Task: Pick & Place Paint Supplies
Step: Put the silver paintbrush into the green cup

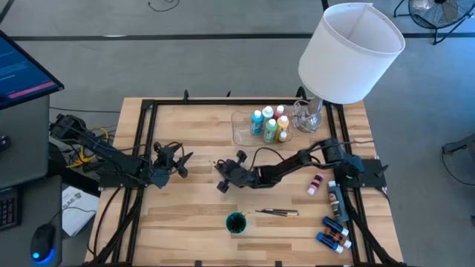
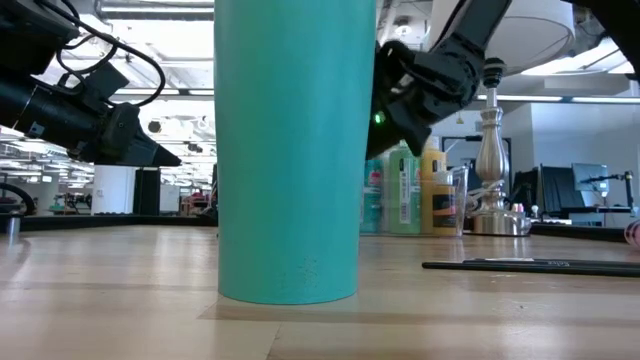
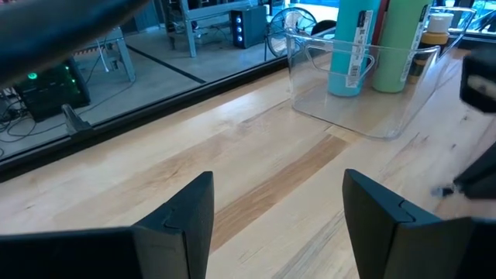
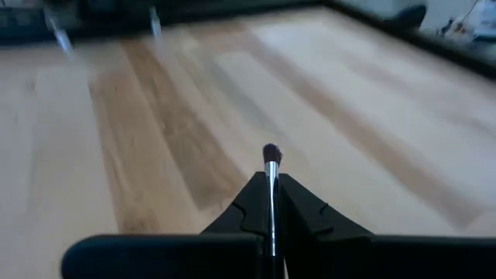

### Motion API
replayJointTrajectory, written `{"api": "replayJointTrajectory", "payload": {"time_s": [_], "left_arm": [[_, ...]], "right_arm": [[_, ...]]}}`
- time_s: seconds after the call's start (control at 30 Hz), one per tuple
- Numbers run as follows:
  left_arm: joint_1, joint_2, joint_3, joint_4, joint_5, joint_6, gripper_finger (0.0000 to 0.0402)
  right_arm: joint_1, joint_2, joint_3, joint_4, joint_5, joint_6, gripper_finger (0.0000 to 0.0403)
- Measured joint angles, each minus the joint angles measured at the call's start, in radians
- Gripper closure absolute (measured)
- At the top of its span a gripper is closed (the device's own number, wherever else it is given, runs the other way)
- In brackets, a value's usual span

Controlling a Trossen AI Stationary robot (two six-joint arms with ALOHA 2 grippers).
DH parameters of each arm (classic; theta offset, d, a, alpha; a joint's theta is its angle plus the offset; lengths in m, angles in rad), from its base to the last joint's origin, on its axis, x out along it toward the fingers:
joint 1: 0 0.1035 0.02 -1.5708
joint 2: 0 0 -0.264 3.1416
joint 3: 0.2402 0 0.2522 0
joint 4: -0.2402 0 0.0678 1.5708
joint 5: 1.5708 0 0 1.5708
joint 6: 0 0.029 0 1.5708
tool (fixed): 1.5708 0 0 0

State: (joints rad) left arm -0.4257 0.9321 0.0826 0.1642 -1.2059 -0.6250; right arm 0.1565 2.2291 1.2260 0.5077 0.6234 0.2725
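My right gripper hovers over the middle of the table, shut on a thin brush whose brown bristle tip sticks out ahead of the fingers. Two more dark-handled brushes lie flat on the table beside a teal cup. Several white-capped paint bottles stand in a clear tray at the far side. Other bottles lie by the right edge, and a pink one lies apart from them. My left gripper waits open at the left, with nothing between its fingers. My right gripper pinches the brush between its two fingers on the metal ferrule. The brush runs along the fingers, and its bristle tip points forward past them. It is lifted clear of the table. The handle behind the fingers is hidden by the gripper.
A big white lampshade on a silver lamp foot stands at the far right corner, next to a glass. The teal cup stands near the front edge. Bare wood lies between the two grippers and to the far left.
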Motion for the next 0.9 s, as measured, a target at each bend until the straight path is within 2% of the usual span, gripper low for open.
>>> {"api": "replayJointTrajectory", "payload": {"time_s": [0.37,0.9], "left_arm": [[0.000,0.000,0.000,-0.001,0.002,0.000,0.0215],[0.000,0.000,0.000,-0.007,0.011,0.000,0.0215]], "right_arm": [[-0.037,-0.119,0.002,0.021,0.040,-0.175,0.0395],[-0.002,-0.150,0.002,0.260,0.040,-0.306,0.0395]]}}
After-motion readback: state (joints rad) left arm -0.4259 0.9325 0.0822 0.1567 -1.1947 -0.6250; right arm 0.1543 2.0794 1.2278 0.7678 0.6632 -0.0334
